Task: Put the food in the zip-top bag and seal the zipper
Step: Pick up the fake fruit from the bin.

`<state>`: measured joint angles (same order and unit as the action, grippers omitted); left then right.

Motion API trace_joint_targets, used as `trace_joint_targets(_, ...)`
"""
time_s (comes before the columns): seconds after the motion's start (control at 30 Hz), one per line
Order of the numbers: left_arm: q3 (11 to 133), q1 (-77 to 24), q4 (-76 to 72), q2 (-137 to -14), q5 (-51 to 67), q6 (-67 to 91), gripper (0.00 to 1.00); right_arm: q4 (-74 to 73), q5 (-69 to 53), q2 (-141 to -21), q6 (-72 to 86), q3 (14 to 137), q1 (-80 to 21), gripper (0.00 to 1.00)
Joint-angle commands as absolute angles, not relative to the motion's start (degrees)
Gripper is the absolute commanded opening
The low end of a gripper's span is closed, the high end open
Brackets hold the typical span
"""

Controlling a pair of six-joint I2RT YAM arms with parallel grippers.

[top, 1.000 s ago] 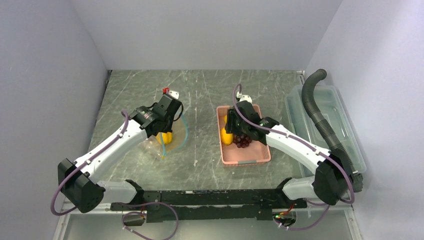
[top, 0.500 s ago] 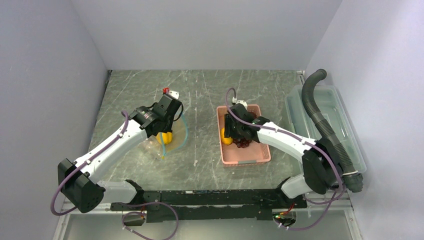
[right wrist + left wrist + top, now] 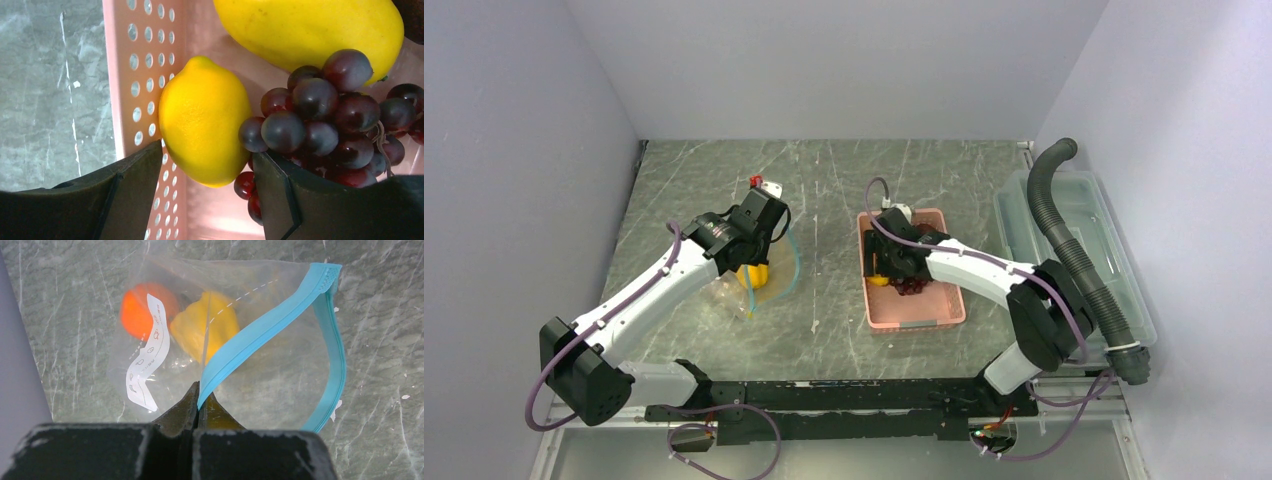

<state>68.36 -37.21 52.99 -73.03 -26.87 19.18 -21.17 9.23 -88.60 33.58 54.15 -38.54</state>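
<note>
The clear zip-top bag (image 3: pixel 165 325) lies on the table with an orange fruit (image 3: pixel 137 315) and a yellow piece (image 3: pixel 202 332) inside. My left gripper (image 3: pixel 200 397) is shut on its teal-blue zipper (image 3: pixel 260 332) and holds the mouth open; it also shows in the top view (image 3: pixel 759 225). My right gripper (image 3: pixel 205 170) is open inside the pink basket (image 3: pixel 914 305), its fingers on either side of a yellow lemon (image 3: pixel 202 120). Dark grapes (image 3: pixel 325 115) touch the right finger. A larger yellow fruit (image 3: pixel 310 30) lies beyond.
A rigid clear bin (image 3: pixel 1074 250) stands at the right with a grey ribbed hose (image 3: pixel 1069 235) over it. Grey walls close in the left, back and right.
My right gripper has moved down and a little left into the basket, onto the lemon. The left arm and the bag have not moved.
</note>
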Motion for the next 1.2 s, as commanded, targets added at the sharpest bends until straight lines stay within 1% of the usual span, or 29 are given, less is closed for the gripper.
trace_joint_targets(0.0,68.48,-37.13,52.73,-73.21,-27.55,19.16,0.0,-18.83,8.89,-91.19,34.19,57.04,-38.5,0.71)
trace_joint_targets(0.17,68.52,-37.17,52.73,-73.22,-27.6,19.16,0.0,-18.17,8.92,-92.99,34.1,57.87,-38.5,0.72)
trace_joint_targets(0.23,68.48,-37.13,52.71,-73.26,-27.56,19.16,0.0,-17.96,9.09,-93.36,34.02,57.92,-38.49,0.71)
trace_joint_targets(0.47,68.51,-37.1,52.73,-73.22,-27.44,19.16,0.0,-18.03,10.21,-92.71,33.71,57.83,-38.49,0.5)
trace_joint_targets(0.53,68.48,-37.13,52.71,-73.3,-27.46,19.16,0.0,-18.4,10.77,-91.75,33.65,57.56,-38.5,0.46)
trace_joint_targets(0.67,68.47,-37.16,52.69,-73.31,-27.44,19.16,0.0,-19.03,11.67,-88.85,33.61,56.69,-38.45,0.41)
trace_joint_targets(0.83,68.52,-37.17,52.73,-73.3,-27.44,19.21,0.0,-20.22,12.12,-83.86,33.74,55.36,-38.5,0.37)
trace_joint_targets(1.17,68.56,-37.15,52.73,-73.4,-27.36,19.29,0.0,-22.49,10.43,-74.83,33.93,54.33,-38.58,0.34)
